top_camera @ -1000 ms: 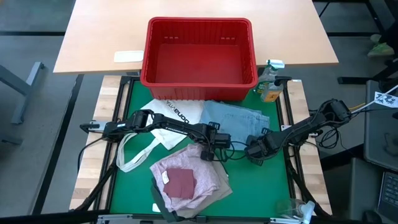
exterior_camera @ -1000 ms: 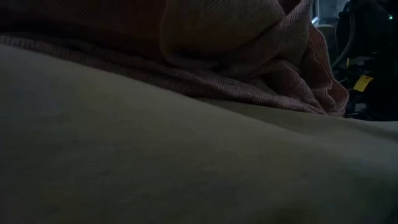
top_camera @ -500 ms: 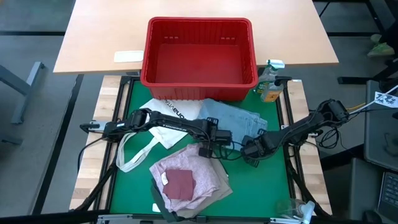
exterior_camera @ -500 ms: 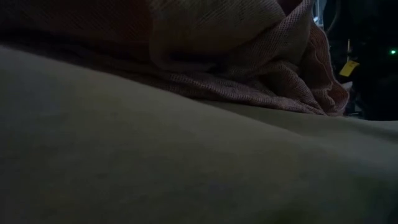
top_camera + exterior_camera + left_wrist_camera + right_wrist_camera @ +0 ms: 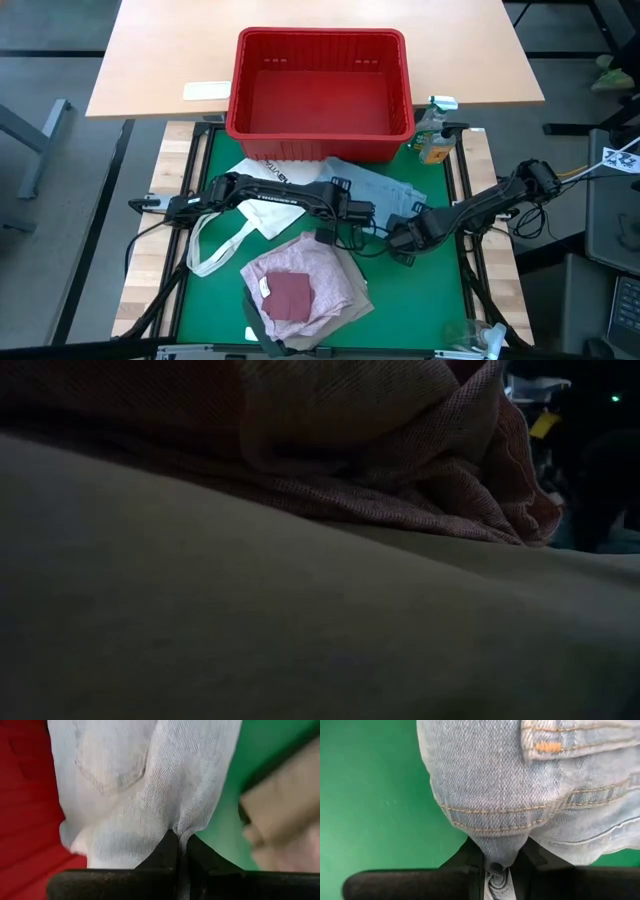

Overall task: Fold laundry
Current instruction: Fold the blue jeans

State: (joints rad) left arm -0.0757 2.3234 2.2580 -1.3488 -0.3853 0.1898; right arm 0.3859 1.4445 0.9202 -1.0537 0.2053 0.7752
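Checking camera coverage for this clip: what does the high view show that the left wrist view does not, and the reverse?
Only the high view shows the whole layout: both arms, the right end effector, the white tote bag, the mottled pink top and the spray bottle.

Only the left wrist view shows the left end effector pinched shut on a fold of the light blue denim jeans, with a pocket seam visible.

Both show the jeans, the red plastic basket and the green mat.
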